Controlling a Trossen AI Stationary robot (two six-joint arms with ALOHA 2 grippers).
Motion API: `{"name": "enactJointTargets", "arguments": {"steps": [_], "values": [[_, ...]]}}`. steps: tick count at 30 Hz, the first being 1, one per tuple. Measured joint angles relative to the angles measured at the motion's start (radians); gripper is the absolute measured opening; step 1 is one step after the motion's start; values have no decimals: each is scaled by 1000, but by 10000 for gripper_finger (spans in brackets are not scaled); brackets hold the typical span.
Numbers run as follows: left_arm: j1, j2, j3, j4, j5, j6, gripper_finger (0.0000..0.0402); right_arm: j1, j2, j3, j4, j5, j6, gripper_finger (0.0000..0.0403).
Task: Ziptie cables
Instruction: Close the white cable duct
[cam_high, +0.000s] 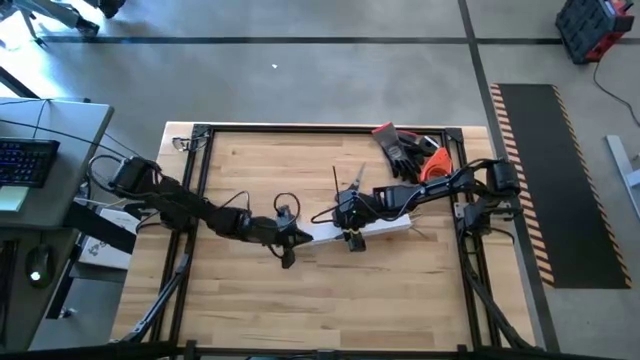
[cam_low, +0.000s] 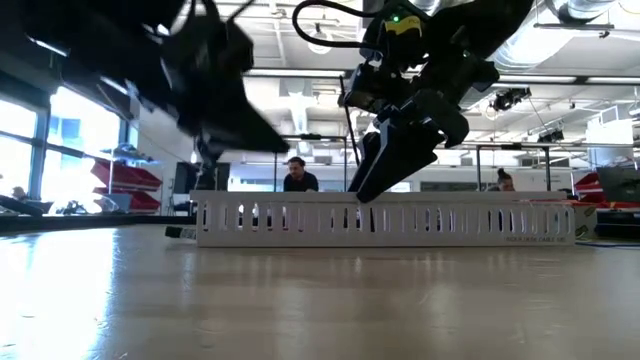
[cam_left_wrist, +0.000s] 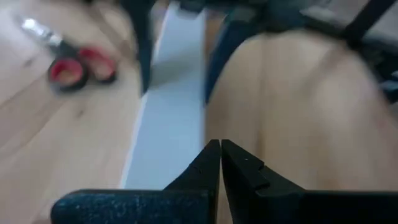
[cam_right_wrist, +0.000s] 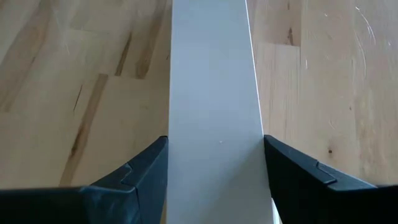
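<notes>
Astride white duct (cam_right_wrist: 214, 112), right fingers (cam_right_wrist: 140, 177)

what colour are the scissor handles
Red, on the scissors; clearest in the left wrist view.

Duct (cam_high: 375, 228) mid-table (cam_high: 250, 310); left tool (cam_high: 290, 240) at its left end; gloves (cam_high: 405, 150) behind; scissors (cam_left_wrist: 74, 68) beside duct.

Left wrist view blurred: red-handled scissors (cam_left_wrist: 78, 68) smeared, other arm's dark fingers (cam_left_wrist: 142, 43) cut off by the edge. White duct (cam_right_wrist: 214, 112) runs off right wrist picture. Low view: left arm (cam_low: 150, 70) just dark blur.
</notes>
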Motion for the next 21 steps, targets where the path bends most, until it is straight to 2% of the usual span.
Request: {"name": "enactJointTargets", "arguments": {"steps": [10, 14, 19, 21], "values": [[35, 187, 6, 62, 12, -64, 0, 0, -1, -1, -3, 0, -19, 208], [30, 217, 9, 78, 3, -91, 0, 5, -2, -2, -7, -1, -58, 214], [24, 219, 9, 88, 2, -91, 0, 6, -36, -5, -13, 22, -49, 331], [24, 219, 8, 87, 4, -91, 0, 5, -84, -5, -21, 50, -54, 361]]}}
